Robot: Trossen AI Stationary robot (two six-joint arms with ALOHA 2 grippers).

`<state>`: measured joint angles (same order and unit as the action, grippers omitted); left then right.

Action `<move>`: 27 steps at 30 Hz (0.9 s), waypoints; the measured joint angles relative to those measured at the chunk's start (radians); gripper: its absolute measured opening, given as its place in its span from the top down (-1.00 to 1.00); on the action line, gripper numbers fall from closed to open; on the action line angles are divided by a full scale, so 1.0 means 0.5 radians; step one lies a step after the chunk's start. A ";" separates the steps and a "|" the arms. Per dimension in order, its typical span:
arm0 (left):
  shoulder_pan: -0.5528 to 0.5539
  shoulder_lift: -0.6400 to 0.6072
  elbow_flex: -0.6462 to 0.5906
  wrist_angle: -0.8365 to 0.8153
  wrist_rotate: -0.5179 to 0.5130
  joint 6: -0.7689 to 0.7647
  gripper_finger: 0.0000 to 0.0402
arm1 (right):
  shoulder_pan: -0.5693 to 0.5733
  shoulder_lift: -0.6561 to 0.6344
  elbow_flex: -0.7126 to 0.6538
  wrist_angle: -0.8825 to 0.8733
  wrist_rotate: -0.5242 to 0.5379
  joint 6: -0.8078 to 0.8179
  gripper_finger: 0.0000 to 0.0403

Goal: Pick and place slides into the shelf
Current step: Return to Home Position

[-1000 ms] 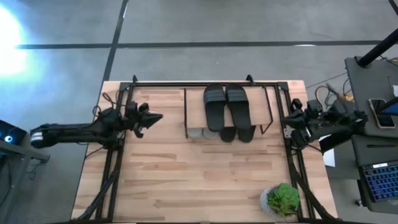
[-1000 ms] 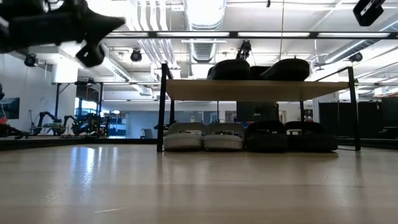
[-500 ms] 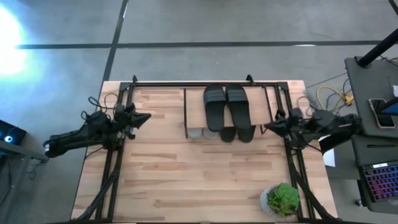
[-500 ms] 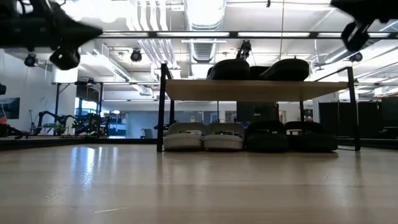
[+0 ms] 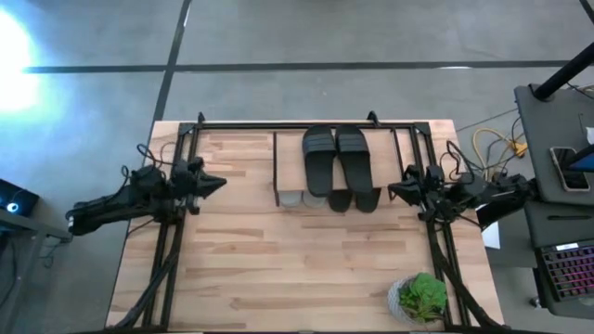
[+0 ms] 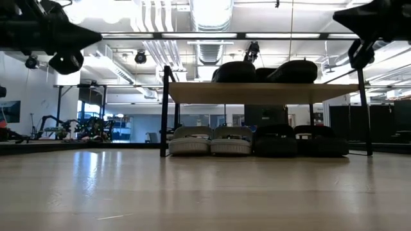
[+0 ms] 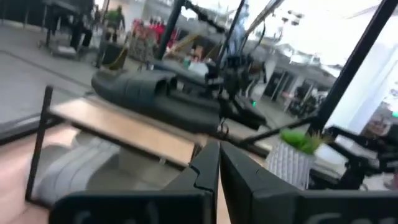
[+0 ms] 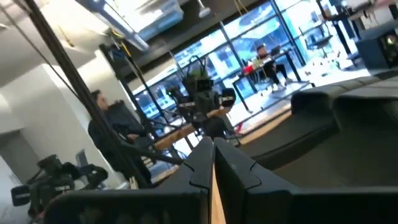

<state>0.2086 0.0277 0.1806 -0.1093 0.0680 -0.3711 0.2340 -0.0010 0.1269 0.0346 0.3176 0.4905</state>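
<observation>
We count six slides, each an open-toed slip-on with one wide strap: four black and two light grey. One black slide (image 5: pixel 319 160) and a second black slide (image 5: pixel 354 160) lie side by side, touching, on top of the shelf (image 5: pixel 290 162), a low rack with a light wood board on thin black legs. In the low view their dark humps sit on the board, about at its middle. Beneath the board four more stand in a row on the worktop (image 5: pixel 278 260): two grey slides (image 6: pixel 189 141) to the left, just beside each other, then two black slides (image 6: pixel 275 141) to the right. From above, only the ends of that lower row show past the board's edge.

The shelf stands at the far side of the worktop, nearer the right arm than the left.

The left end effector (image 5: pixel 218 183) hangs above the worktop's left part, well apart from the shelf. Its wrist view shows its two dark fingers (image 7: pixel 205 168) pressed together on nothing. The right end effector (image 5: pixel 394 192) hangs near the shelf's right end, its fingers (image 8: pixel 199 165) likewise pressed together and empty.

One potted plant (image 5: pixel 422 297) sits at the worktop's near right corner. One person (image 8: pixel 109 130) in dark clothes stands in the room beyond.
</observation>
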 joint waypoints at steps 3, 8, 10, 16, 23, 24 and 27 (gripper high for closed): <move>0.002 0.000 -0.005 0.053 0.049 -0.005 1.00 | -0.014 0.002 -0.047 0.090 -0.029 -0.022 0.96; 0.000 0.000 -0.084 0.045 0.206 -0.071 1.00 | -0.017 0.000 -0.181 0.357 -0.387 0.008 0.96; 0.000 0.000 -0.127 0.058 0.211 -0.133 1.00 | -0.015 0.000 -0.210 0.411 -0.450 0.016 0.96; 0.001 0.000 -0.153 0.173 -0.093 -0.251 1.00 | -0.024 0.001 -0.182 0.400 -0.459 -0.212 0.96; 0.000 0.006 -0.152 0.411 -0.430 -0.284 1.00 | -0.027 0.003 0.434 -0.436 -0.383 -0.502 0.96; 0.000 0.007 -0.153 0.406 -0.466 -0.282 1.00 | -0.022 0.005 0.506 -0.602 -0.502 -0.483 0.96; 0.001 0.022 -0.153 0.408 -0.533 -0.269 1.00 | -0.019 0.003 0.650 -0.679 -0.818 -0.544 0.96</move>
<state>0.2093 0.0388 0.1039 0.0948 -0.1983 -0.5054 0.2246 0.0005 0.4518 -0.3051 -0.0912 0.2185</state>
